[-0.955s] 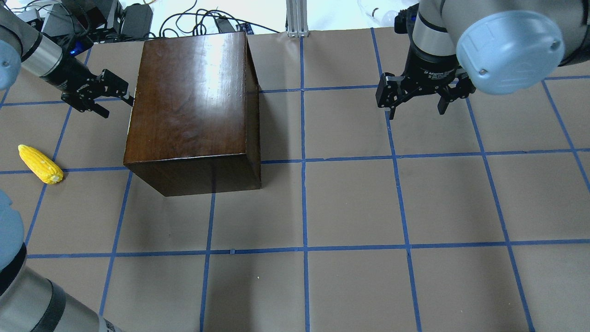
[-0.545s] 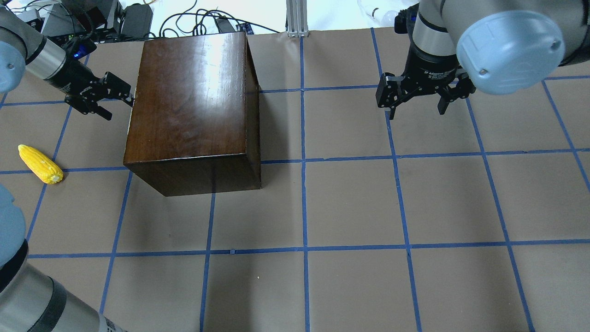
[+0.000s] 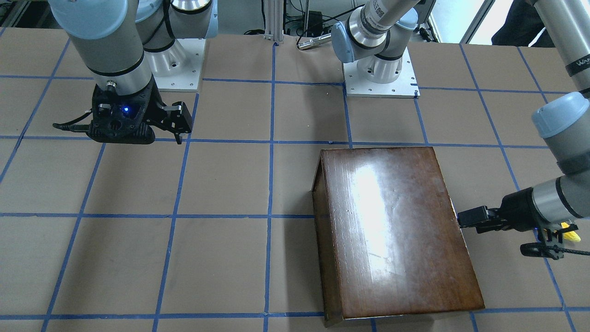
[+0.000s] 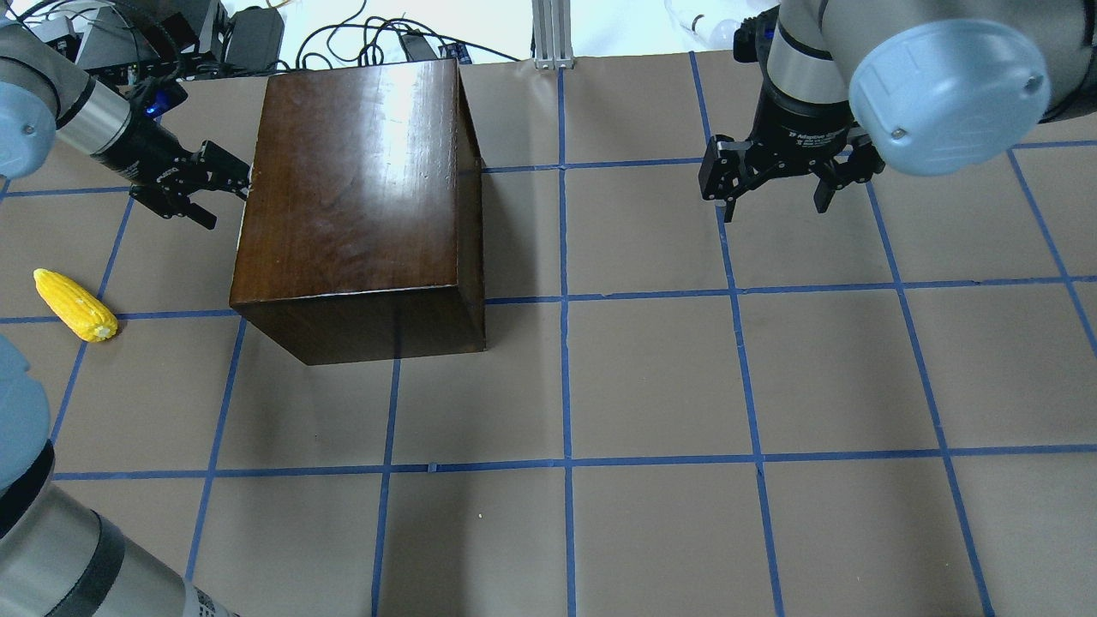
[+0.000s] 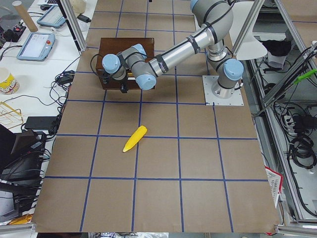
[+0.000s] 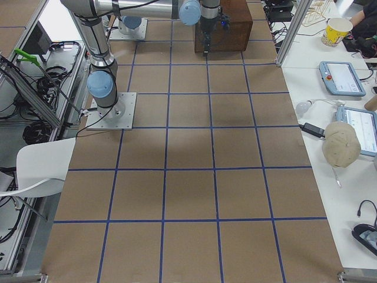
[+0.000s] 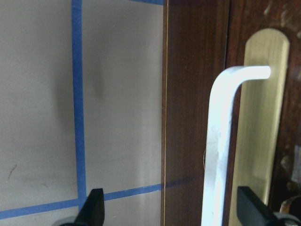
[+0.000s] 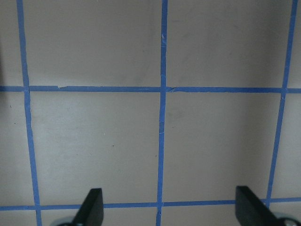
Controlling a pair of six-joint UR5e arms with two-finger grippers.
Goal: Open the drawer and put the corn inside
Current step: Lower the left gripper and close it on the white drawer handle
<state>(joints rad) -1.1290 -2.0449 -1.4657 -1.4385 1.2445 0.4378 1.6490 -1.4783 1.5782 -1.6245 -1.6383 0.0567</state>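
The dark-brown cabinet (image 4: 360, 188) stands at the back left of the table. Its drawer is shut; the drawer front (image 7: 294, 84) with a brass plate and a white metal handle (image 7: 218, 141) fills the right half of the left wrist view. My left gripper (image 4: 230, 199) is open at the cabinet's left face, and the handle lies between its fingertips (image 7: 94, 207) without touching them. The yellow corn (image 4: 74, 304) lies on the table left of the cabinet, nearer to me than the left gripper. My right gripper (image 4: 776, 206) is open and empty above the table at the back right.
The table is brown paper with a grid of blue tape (image 4: 566, 463). Cables and power bricks (image 4: 248, 34) lie beyond the far edge behind the cabinet. An aluminium post (image 4: 553, 34) stands at the back middle.
My left gripper has moved a little towards me and closer in to the cabinet's left face. The right arm, the corn and the cabinet have not moved.
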